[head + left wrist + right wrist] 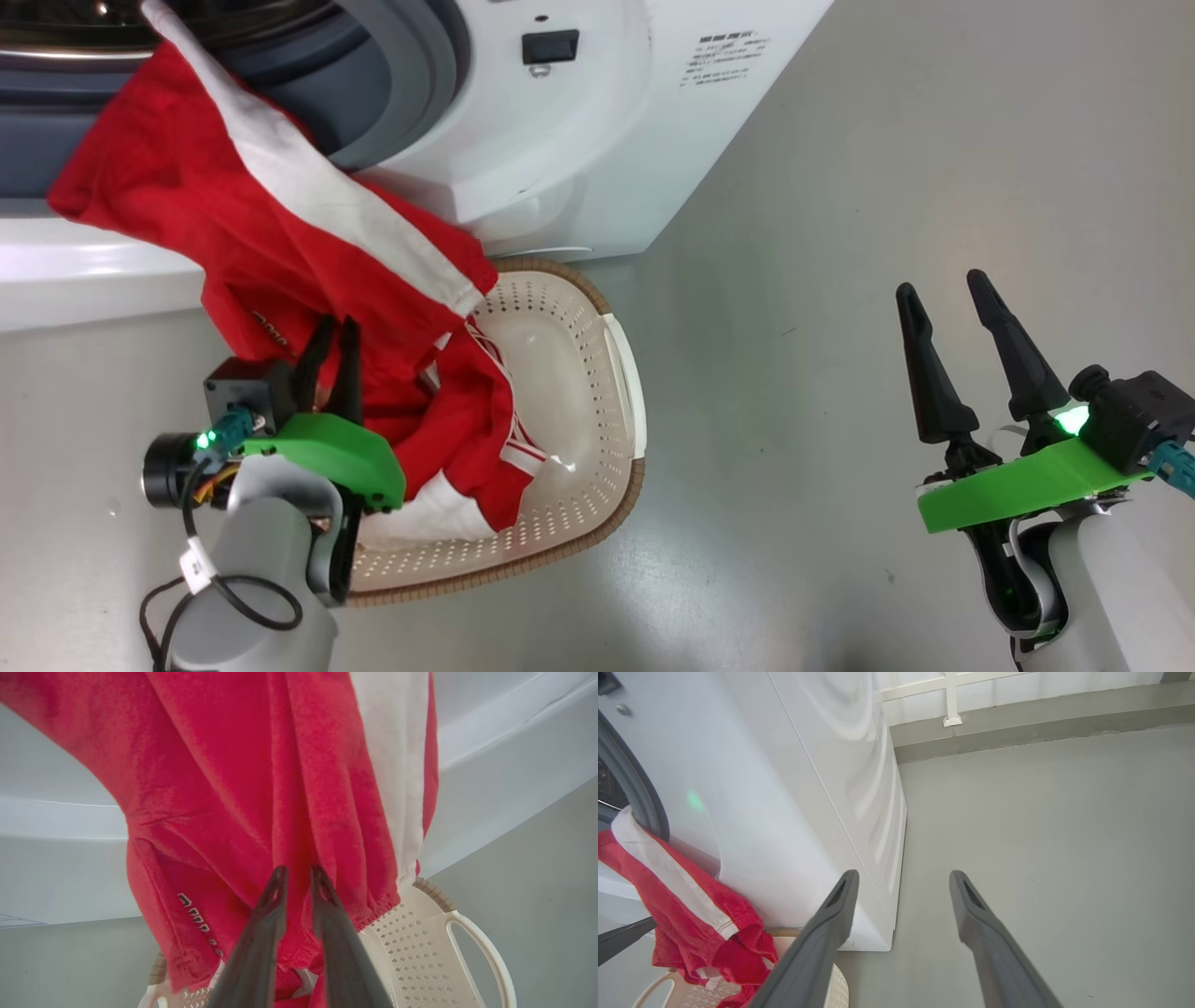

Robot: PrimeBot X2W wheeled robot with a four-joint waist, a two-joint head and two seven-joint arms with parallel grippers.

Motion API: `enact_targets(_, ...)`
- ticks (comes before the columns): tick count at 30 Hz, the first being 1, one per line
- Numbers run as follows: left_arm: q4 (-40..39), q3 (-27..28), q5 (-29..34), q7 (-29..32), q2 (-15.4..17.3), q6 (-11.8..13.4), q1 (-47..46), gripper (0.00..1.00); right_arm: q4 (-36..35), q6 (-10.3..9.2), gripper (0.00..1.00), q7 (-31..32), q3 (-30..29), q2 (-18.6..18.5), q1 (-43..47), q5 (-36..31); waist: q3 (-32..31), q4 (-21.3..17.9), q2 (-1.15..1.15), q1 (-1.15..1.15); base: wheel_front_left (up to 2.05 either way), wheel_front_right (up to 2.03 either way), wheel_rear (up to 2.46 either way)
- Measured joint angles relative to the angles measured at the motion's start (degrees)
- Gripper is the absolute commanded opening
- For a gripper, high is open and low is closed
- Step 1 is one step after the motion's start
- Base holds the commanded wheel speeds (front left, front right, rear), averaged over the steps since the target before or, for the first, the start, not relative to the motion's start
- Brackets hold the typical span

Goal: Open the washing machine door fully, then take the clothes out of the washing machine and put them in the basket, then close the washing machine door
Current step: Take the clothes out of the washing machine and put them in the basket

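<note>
Spilling into a cream perforated basket (583, 401), red white-striped clothes (280, 233) bore unreadable white lettering (198, 926) — left gripper (338, 325) narrow, hold unclear; right gripper (940, 283) wide.

A smooth, pale grey floor (840, 187) with a slight sheen carries a soft whitish glare and a few small dark specks. In the right wrist view a low grey concrete kerb (1041, 723) runs along its far edge. Above it stands a white barred frame (951, 695), with 1 post foot on the kerb. The light is even and diffuse.
</note>
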Motion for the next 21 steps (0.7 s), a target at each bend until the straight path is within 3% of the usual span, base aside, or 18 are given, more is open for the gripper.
enact_targets(7, 0.0, 0.52, -0.01, 0.0, -0.02, -0.04, -0.34, 0.37, 0.01, 0.0, 1.0, 0.0, -0.1, 0.0, -0.01, 0.0, -0.19, 0.22, 0.0, 0.0, 0.0, 0.0, 0.0)
enact_targets(11, -0.85, 0.88, -0.23, 0.0, -0.03, -0.16, -0.31, 0.49, 0.01, 0.0, 1.0, -0.01, -0.11, -0.01, -0.01, 0.0, -0.47, 0.55, 0.0, 0.0, 0.0, 0.0, 0.0)
enact_targets(12, -1.35, 1.04, -0.41, 0.0, -0.03, -0.48, -0.29, 0.58, 0.01, 0.0, 1.0, 0.0, -0.11, -0.01, -0.01, 0.0, -0.57, 0.64, 0.0, 0.0, 0.0, 0.0, 0.0)
enact_targets(14, -1.99, 1.19, -0.66, 0.0, -0.04, -0.52, -0.27, 0.84, 0.02, 0.0, 1.0, 0.0, -0.11, -0.03, -0.01, 0.0, -0.67, 0.73, 0.0, 0.0, 0.0, 0.0, 0.0)
enact_targets(16, -3.03, 1.35, -0.75, 0.0, -0.04, -0.52, -0.14, 0.99, 0.03, 0.0, 1.0, 0.0, -0.1, -0.04, -0.01, 0.0, -0.92, 0.9, 0.0, 0.0, 0.0, 0.0, 0.0)
enact_targets(21, -6.51, 1.38, -0.88, 0.0, -0.05, -0.53, 1.2, 1.0, 0.07, 0.0, 1.0, 0.0, -0.12, -0.15, 0.02, 0.0, -1.67, 1.38, 0.0, 0.0, 0.0, 0.0, 0.0)
